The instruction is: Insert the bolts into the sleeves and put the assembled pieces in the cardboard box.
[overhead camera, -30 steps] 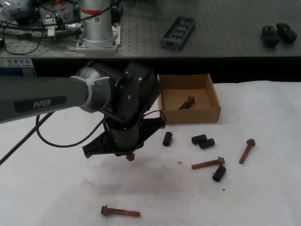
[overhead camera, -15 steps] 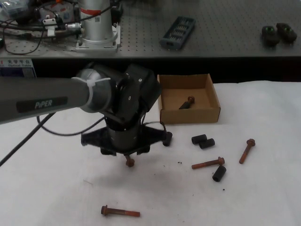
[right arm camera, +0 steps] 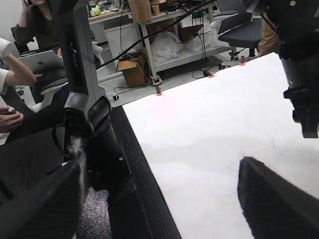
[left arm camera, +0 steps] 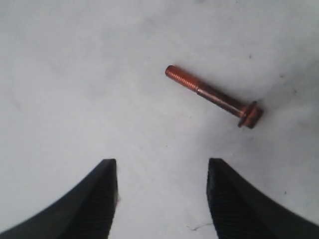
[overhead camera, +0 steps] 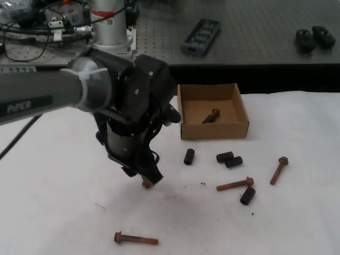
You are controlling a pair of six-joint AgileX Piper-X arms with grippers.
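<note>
The bolt point(left arm camera: 212, 96) is coppery metal, the table cover point(left arm camera: 75, 74) matt cloth

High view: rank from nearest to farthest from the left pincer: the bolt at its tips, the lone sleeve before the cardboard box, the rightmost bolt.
1. Bolt, at the tips of the left pincer.
2. Lone sleeve, to the right, before the cardboard box.
3. Rightmost bolt, far off to the right.

The left arm point(overhead camera: 48, 101) lies across, wrist bent down; left hand point(left arm camera: 160, 169) pointing down, fingers apart; right hand point(right arm camera: 159, 184) likewise spread.
</note>
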